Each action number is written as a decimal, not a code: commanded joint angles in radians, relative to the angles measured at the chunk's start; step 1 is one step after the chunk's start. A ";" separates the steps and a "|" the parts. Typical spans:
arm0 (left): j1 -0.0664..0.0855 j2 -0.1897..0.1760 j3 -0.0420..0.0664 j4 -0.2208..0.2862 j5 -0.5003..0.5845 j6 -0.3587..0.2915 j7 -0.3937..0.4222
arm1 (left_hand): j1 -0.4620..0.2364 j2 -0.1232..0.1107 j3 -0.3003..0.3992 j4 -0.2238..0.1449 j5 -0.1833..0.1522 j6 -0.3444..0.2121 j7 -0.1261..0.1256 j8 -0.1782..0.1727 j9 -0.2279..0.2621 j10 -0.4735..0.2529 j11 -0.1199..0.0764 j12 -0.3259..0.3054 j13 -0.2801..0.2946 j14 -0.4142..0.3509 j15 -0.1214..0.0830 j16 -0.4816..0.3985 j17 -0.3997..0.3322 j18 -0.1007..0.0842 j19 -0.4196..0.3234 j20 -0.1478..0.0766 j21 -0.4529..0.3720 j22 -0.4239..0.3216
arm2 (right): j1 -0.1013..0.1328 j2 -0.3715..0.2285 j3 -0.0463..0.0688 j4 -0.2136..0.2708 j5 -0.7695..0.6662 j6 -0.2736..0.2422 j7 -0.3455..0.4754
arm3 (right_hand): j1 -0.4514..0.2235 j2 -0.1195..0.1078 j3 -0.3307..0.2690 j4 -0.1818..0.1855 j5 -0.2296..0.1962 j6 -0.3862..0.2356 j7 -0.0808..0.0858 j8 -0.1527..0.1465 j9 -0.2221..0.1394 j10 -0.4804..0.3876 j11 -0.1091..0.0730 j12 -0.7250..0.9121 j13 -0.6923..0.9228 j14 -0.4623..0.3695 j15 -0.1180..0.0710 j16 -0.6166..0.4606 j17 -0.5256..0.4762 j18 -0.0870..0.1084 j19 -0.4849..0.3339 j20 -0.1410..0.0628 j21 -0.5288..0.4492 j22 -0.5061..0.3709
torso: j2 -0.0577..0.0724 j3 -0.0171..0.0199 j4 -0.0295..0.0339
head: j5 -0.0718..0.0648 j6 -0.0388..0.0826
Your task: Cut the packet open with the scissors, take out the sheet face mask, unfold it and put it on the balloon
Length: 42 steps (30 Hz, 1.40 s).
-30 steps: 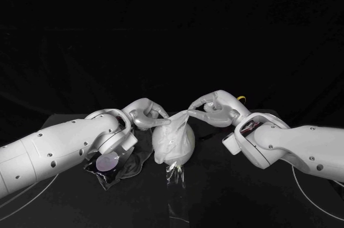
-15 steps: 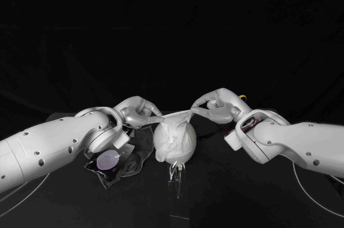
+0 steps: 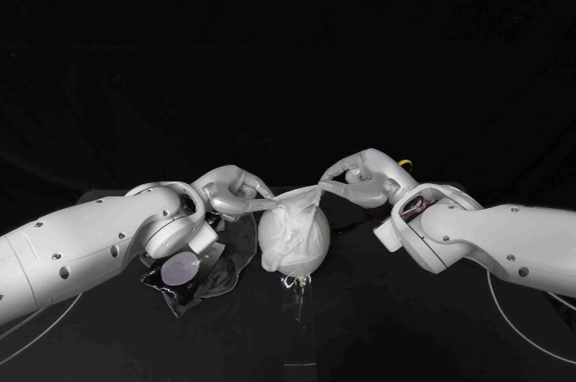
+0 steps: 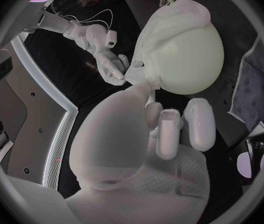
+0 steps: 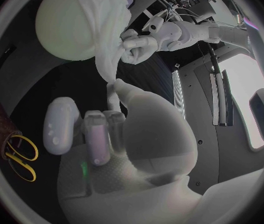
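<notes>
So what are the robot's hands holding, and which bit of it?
The left hand and right hand each pinch the sheet face mask by its upper edge, above the balloon.

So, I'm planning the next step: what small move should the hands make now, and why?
Probably draw the two hands slightly apart to spread the sheet mask. The left hand and right hand each pinch it near its top, and it hangs bunched and creased over the balloon, not yet smoothed flat.
</notes>
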 commanded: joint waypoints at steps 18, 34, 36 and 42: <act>0.016 -0.056 0.014 0.097 0.053 0.016 -0.020 | -0.007 -0.036 0.139 -0.077 0.002 -0.017 0.035 0.008 0.089 -0.044 0.026 -0.032 -0.045 0.087 0.014 -0.002 0.220 -0.009 -0.005 0.007 -0.003 0.002 | 0.000 -0.045 0.000 0.054 -0.046 -0.041 0.029 | -0.001 -0.002 0.010 -0.005 0.004 0.012 -0.010 0.032 0.112 0.105 -0.007 0.003 0.263 0.102 -0.009 0.004 0.263 0.009 0.009 -0.006 0.014 0.182 | -0.003 0.0009 0.0017 | -0.001 0.032; 0.031 -0.143 0.020 0.228 0.049 0.028 -0.059 | -0.051 -0.047 0.188 -0.097 0.001 -0.020 0.033 0.015 0.099 -0.045 0.029 -0.036 -0.052 0.090 0.016 -0.002 0.226 -0.011 0.002 0.011 0.002 0.012 | 0.000 -0.127 -0.001 0.149 -0.047 -0.055 0.047 | -0.003 -0.002 0.011 -0.005 0.004 0.011 -0.010 0.034 0.115 0.105 -0.007 0.003 0.263 0.102 -0.009 0.004 0.263 0.008 0.010 -0.006 0.018 0.183 | -0.023 0.0017 0.0076 | -0.011 0.054; 0.032 -0.150 0.020 0.240 0.048 0.027 -0.063 | -0.057 -0.048 0.191 -0.098 0.001 -0.020 0.032 0.016 0.101 -0.044 0.028 -0.036 -0.053 0.091 0.016 -0.001 0.228 -0.012 0.005 0.011 0.004 0.015 | 0.000 -0.135 -0.002 0.161 -0.046 -0.055 0.048 | -0.003 -0.002 0.011 -0.005 0.004 0.011 -0.010 0.034 0.115 0.105 -0.007 0.003 0.263 0.102 -0.009 0.004 0.263 0.008 0.010 -0.006 0.018 0.183 | -0.026 0.0015 0.0086 | -0.012 0.057; 0.033 -0.179 0.020 0.283 0.054 0.013 -0.066 | -0.069 -0.049 0.201 -0.102 0.001 -0.022 0.030 0.018 0.104 -0.033 0.027 -0.035 -0.048 0.099 0.015 0.001 0.244 -0.015 0.018 0.010 0.012 0.029 | 0.000 -0.175 -0.004 0.209 -0.043 -0.055 0.053 | -0.004 -0.002 0.013 -0.005 0.004 0.011 -0.010 0.036 0.117 0.105 -0.008 0.003 0.263 0.102 -0.010 0.004 0.263 0.008 0.011 -0.006 0.019 0.184 | -0.034 -0.0004 0.0105 | -0.014 0.070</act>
